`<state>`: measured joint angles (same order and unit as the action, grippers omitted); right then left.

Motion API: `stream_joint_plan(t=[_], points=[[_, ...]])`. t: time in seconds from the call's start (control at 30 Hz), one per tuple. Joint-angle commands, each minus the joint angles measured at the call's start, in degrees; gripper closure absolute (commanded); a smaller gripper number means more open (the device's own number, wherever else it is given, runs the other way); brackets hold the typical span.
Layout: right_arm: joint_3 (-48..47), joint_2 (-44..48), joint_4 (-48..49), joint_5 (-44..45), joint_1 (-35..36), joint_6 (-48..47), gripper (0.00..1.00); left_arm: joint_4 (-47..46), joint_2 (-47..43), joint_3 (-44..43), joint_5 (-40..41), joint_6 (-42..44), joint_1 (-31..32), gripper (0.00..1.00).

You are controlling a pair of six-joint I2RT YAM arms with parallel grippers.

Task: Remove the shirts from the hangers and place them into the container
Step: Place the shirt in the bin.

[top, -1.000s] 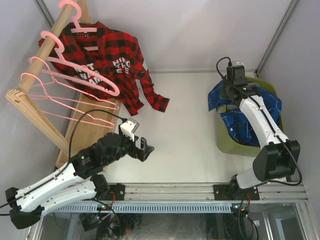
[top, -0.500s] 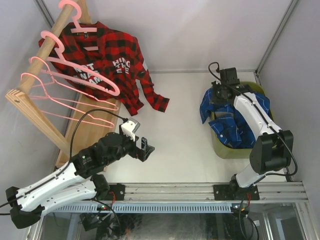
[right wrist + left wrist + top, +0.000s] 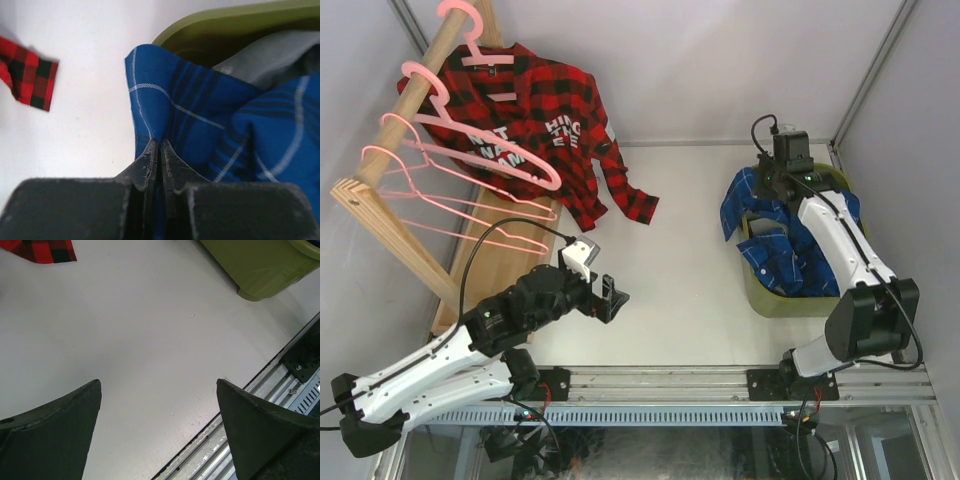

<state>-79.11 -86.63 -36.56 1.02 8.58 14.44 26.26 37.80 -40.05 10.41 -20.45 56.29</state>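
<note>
Right wrist: right jaws shut on blue plaid shirt (image 3: 210, 115) draped over green bin (image 3: 240, 17). Left jaws wide, holding nothing.

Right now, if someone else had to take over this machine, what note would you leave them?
Left gripper: open, empty, hovering over the table.
Right gripper: shut on an edge of the blue plaid shirt at the container rim.
Done: grey shirt lies in the container; blue plaid shirt is mostly in, part draped over the rim.
Left to do: drop the blue shirt fully in, then fetch the red-black plaid shirt, which hangs at the wooden rail beside empty pink hangers.
</note>
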Motion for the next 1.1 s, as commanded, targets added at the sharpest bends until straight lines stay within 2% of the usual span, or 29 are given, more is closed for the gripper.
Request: stream_joint_plan(t=[0.0, 0.2, 0.4, 0.5, 0.7, 0.87, 1.0, 1.07], points=[[-0.42, 8.46, 6.61, 11.08, -1.87, 2.57, 1.00, -1.20, -0.68, 0.67, 0.77, -0.56, 0.13, 0.00], [-0.35, 13.42, 11.00, 26.67, -2.84, -3.45, 1.00, -1.43, -0.99, 0.95, 1.13, -0.65, 0.13, 0.00], [1.20, 11.44, 7.33, 29.95, -2.80, -5.79, 1.00, -2.00, -0.08, 0.62, 0.34, -0.65, 0.13, 0.00], [4.05, 11.11, 7.23, 25.54, -2.62, -4.37, 1.00, -2.02, 0.15, 0.44, 0.03, -0.57, 0.13, 0.00], [6.49, 3.86, 3.99, 4.02, -1.93, -3.21, 1.00, -2.03, -0.02, 0.50, 0.07, -0.53, 0.13, 0.00], [6.95, -5.34, -0.40, 2.22, 0.00, -1.89, 0.95, -2.27, 0.03, 0.42, -0.19, -0.89, 0.13, 0.01], [8.31, -4.68, 0.13, 4.94, 0.06, -1.03, 0.94, -1.86, -0.24, 0.43, -0.09, -0.83, 0.13, 0.00], [8.36, -2.84, -0.06, 5.76, -0.20, -0.74, 0.88, -1.74, -0.42, 0.58, 0.10, -0.82, 0.13, 0.00]])
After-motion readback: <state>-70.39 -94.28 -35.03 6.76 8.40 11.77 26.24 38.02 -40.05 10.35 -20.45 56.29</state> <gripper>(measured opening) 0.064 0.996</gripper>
